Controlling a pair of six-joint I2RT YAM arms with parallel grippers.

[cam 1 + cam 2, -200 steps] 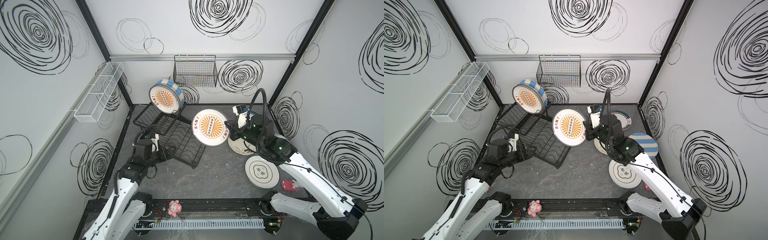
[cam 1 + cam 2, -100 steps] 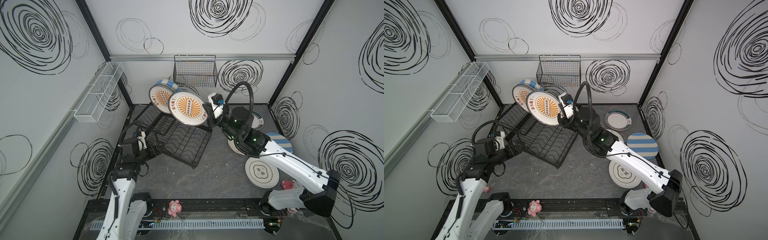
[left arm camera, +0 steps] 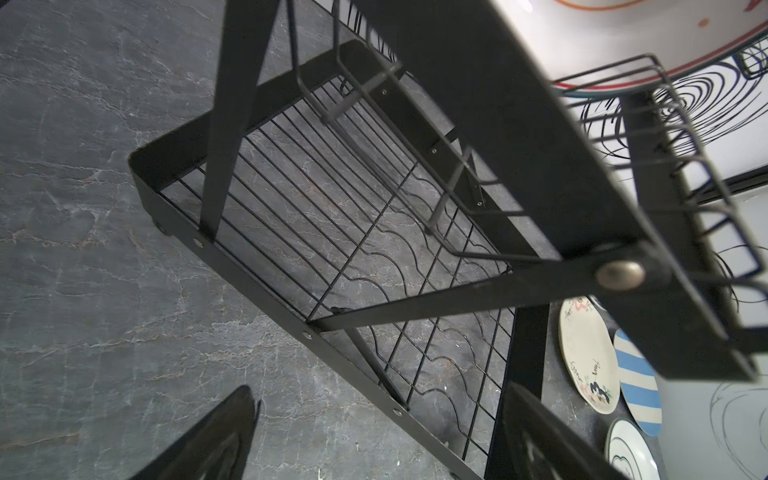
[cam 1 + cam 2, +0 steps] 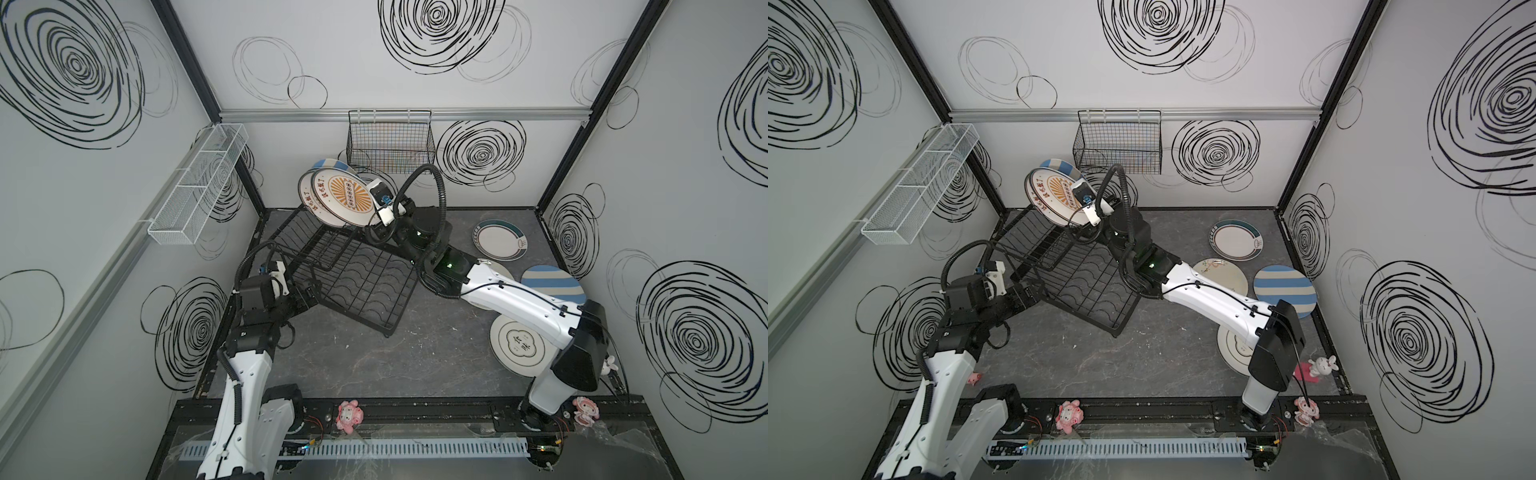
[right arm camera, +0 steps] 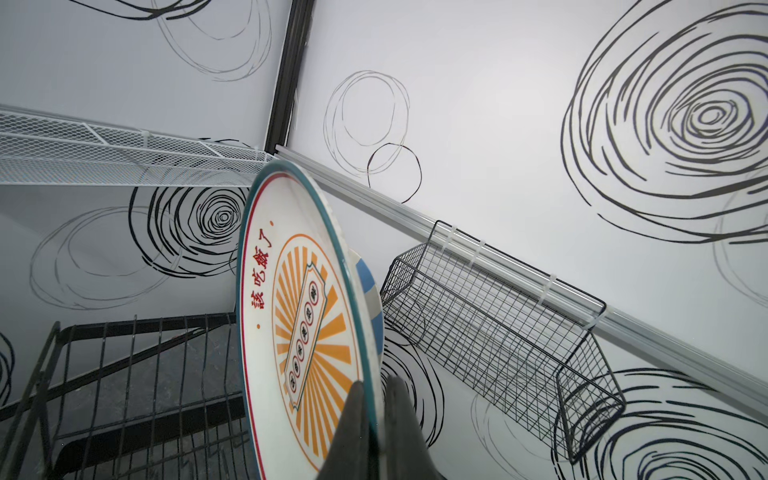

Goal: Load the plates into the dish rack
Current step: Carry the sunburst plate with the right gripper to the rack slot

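In both top views the right gripper (image 4: 376,210) pinches the rim of a sunburst plate (image 4: 345,198), holding it tilted over the upper tier of the dish rack (image 4: 365,286). The plate is close in front of a hidden plate (image 4: 306,195) and a racked striped plate (image 4: 332,165). The left gripper (image 4: 311,291) sits at the rack's near left corner. A teal-rimmed plate (image 4: 498,240), a loose striped plate (image 4: 552,284) and a lettered plate (image 4: 517,347) lie flat on the table (image 4: 415,365).

In the left wrist view the left gripper's fingers (image 3: 216,436) stand wide apart, with the rack's lower frame between them.

In the right wrist view both fingers (image 5: 353,428) squeeze the sunburst plate's edge.
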